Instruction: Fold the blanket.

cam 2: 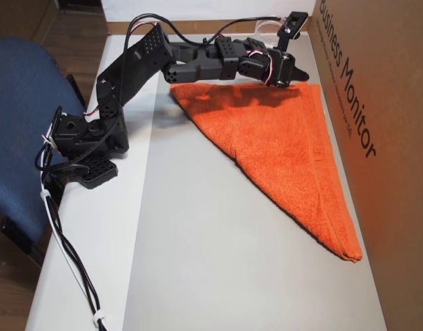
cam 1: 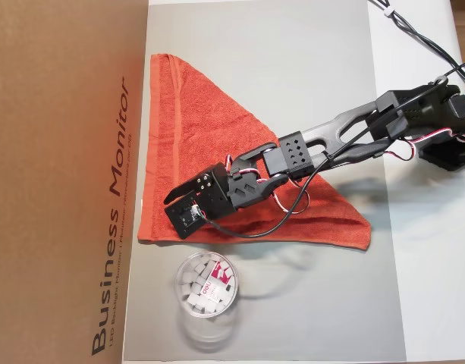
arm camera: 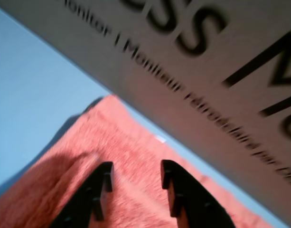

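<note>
Blanket (cam 1: 202, 144) first: orange-red terry cloth, lying flat on the grey tabletop (cam 1: 308, 68) as a triangle, already doubled corner to corner, with one long edge running beside the cardboard box (cam 1: 65, 152) printed "Business Monitor". It looks light, limp and fuzzy, so it should drape and sag when lifted, not hold a shape, and the nap should give the fingers good grip. A doubled layer may slide apart unless both plies are pinched together. The hand (arm camera: 135, 172) hovers over the cloth near the box-side corner, its fingers spread apart with nothing between them; whether the tips touch the pile I cannot tell. A sensible hold is a pointed corner or hemmed edge band, where the fabric is firmer. A clear round tub (cam 1: 206, 284) of white pieces sits just beside the blanket's lower edge in an overhead view and could be knocked.
</note>
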Controlling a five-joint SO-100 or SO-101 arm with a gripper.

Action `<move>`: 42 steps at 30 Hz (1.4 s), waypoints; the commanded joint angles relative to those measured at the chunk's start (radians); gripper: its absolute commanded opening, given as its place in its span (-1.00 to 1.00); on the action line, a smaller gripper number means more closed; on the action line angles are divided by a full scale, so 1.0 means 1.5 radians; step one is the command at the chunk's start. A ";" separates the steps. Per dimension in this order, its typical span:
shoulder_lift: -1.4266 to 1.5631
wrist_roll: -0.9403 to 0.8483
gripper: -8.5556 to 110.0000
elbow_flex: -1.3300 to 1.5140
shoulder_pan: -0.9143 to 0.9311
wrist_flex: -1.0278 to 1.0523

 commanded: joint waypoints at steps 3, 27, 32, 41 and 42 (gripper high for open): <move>0.008 0.006 -0.70 -0.029 -0.013 -0.002; 0.390 0.156 -0.70 0.316 -0.009 0.090; 0.481 0.169 -0.70 0.410 -0.010 0.090; 0.664 0.116 -0.69 0.588 -0.014 0.091; 0.686 0.084 -0.69 0.611 -0.014 0.093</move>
